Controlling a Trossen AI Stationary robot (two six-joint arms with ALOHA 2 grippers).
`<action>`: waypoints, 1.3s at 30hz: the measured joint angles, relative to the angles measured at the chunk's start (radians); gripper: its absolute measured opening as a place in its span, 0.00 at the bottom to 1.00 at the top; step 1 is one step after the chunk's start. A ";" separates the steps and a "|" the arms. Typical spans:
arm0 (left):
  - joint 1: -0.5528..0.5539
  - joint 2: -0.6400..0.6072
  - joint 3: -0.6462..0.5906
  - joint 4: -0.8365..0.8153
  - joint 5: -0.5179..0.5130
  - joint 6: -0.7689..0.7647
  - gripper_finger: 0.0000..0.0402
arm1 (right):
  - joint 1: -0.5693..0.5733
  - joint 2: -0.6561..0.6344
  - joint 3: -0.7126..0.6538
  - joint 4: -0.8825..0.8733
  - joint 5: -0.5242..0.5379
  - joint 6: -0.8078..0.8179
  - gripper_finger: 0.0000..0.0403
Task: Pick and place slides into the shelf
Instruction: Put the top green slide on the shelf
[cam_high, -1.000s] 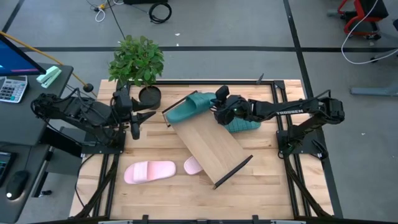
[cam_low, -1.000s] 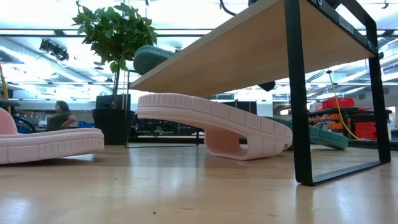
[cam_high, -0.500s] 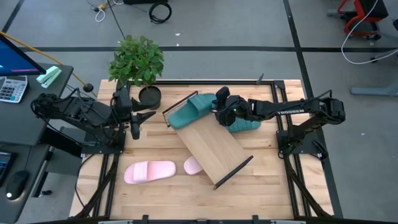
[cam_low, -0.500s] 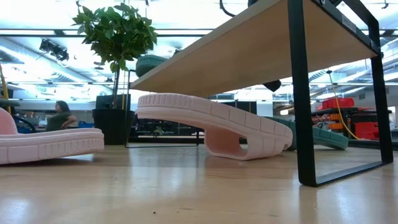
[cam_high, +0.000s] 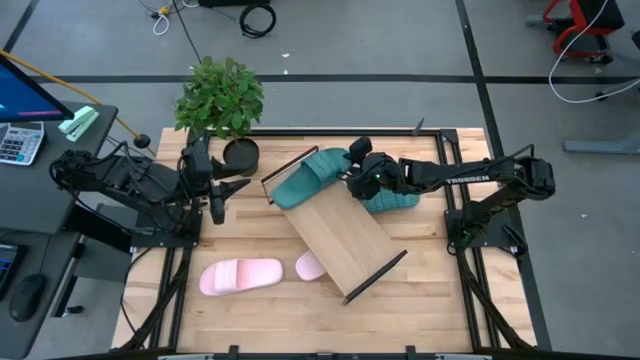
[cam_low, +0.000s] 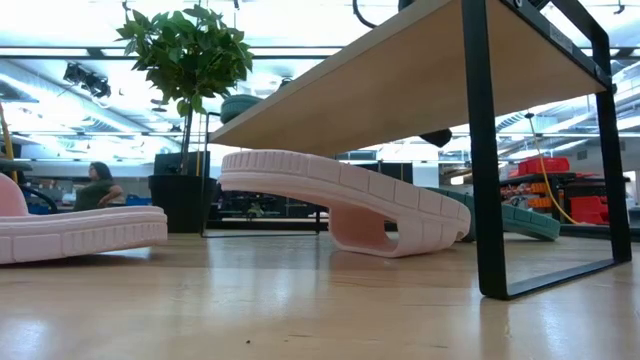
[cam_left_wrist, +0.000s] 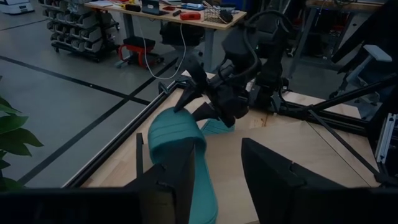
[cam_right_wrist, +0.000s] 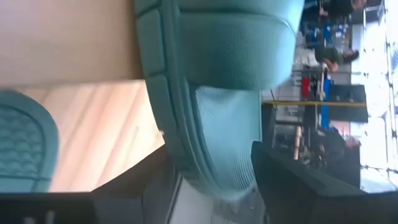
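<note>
Here, a ribbed foam teal slide (cam_high: 305, 176) lies on the pale wood shelf's (cam_high: 335, 233) far end; right gripper (cam_high: 352, 170) released beside it, left gripper (cam_high: 222, 190) open, arm lettered TROSSEN.

- The shelf (cam_high: 335, 232) lies diagonally across the table (cam_high: 440, 310).
- One slide (cam_high: 303, 175) rests on its far end; another (cam_high: 392, 200) lies beside it on the right.
- One slide (cam_high: 241, 276) lies left of its near end; another (cam_high: 309, 266) sits partly beneath it.
- The plant (cam_high: 221, 98) stands at the table's far left corner.
</note>
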 joint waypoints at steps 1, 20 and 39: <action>0.000 0.000 0.000 0.000 0.000 0.000 0.34 | -0.002 0.000 0.000 0.000 0.002 0.000 0.55; 0.000 0.000 0.000 0.000 0.000 -0.001 0.34 | -0.002 0.000 0.000 -0.001 -0.005 0.008 0.49; 0.000 0.000 0.000 0.000 0.000 -0.001 0.33 | 0.000 -0.001 0.001 -0.067 -0.039 0.059 0.11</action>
